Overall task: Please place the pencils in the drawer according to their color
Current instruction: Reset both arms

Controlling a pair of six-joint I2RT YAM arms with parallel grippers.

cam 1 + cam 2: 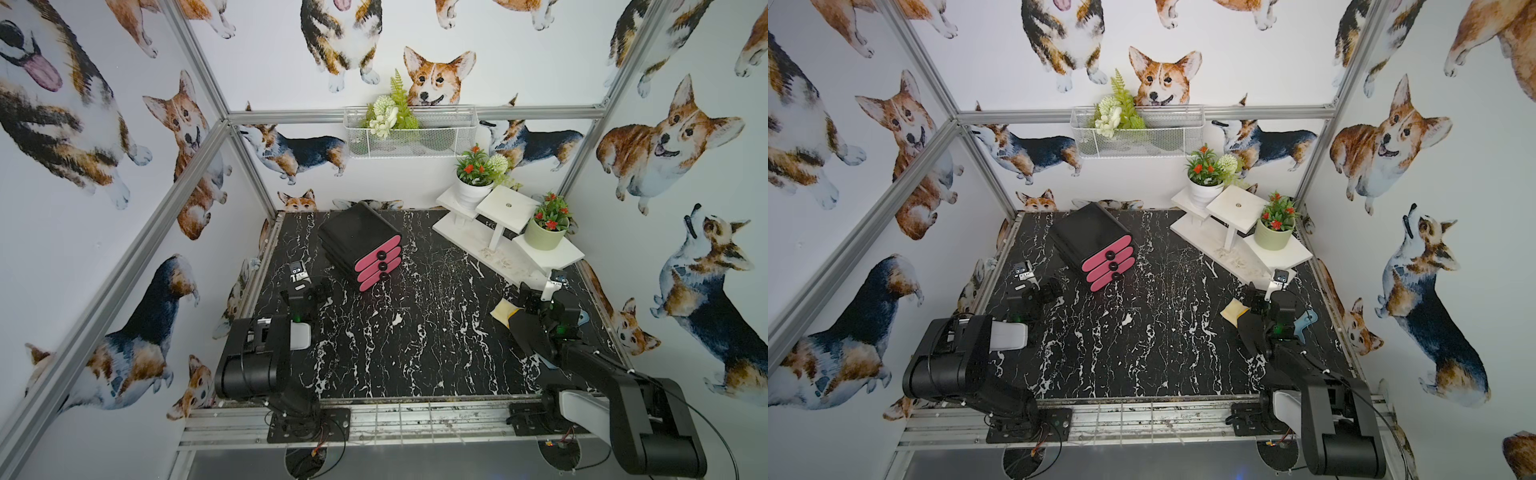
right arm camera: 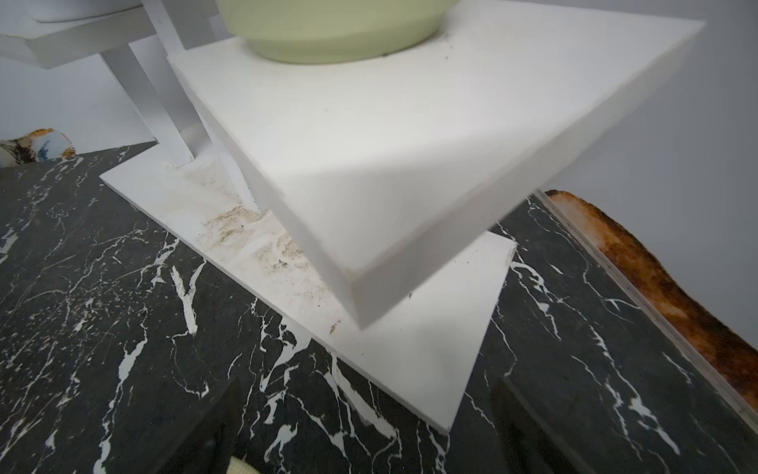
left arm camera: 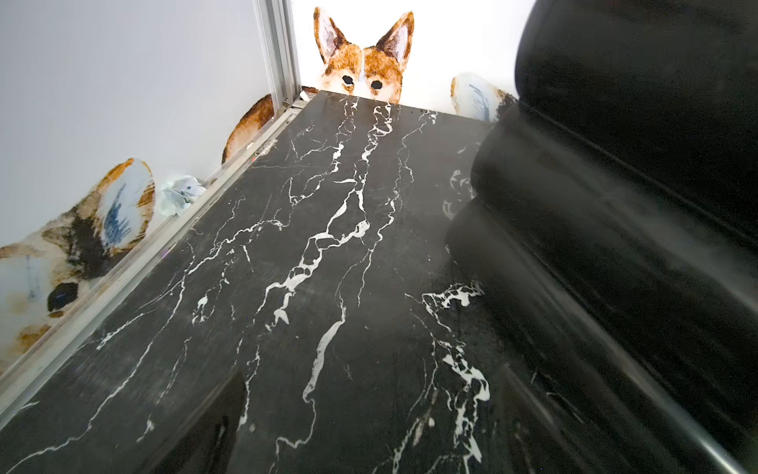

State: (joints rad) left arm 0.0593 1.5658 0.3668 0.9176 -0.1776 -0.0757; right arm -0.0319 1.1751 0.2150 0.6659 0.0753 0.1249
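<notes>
No pencils show in any view, so I can't place them; maybe they are hidden or not set out. Judged by kind they are thin stiff sticks, light and prone to roll and slip, so pinch one at mid-length across the shaft. The drawer (image 1: 365,245) is a black cabinet with three pink fronts, all shut. It stands angled at the back-left of the surface (image 1: 415,340), fronts facing front-right. It looks light and likely slides when a knob (image 1: 379,254) is pulled, so bracing the body probably helps. The left fingers (image 3: 201,427) are spread wide and empty, low beside the cabinet's black side. The right fingers (image 2: 529,431) are also wide apart, holding nothing, near a corner of the white stand (image 1: 507,216). The stand carries a green pot (image 1: 544,239) and a white pot (image 1: 471,193), well apart from the drawer fronts. A pale yellow soft item (image 1: 505,311) lies just beside the right fingers, and a blue piece (image 1: 1305,322) sits by that arm — can't tell what. Nothing stands in front of the knobs.
</notes>
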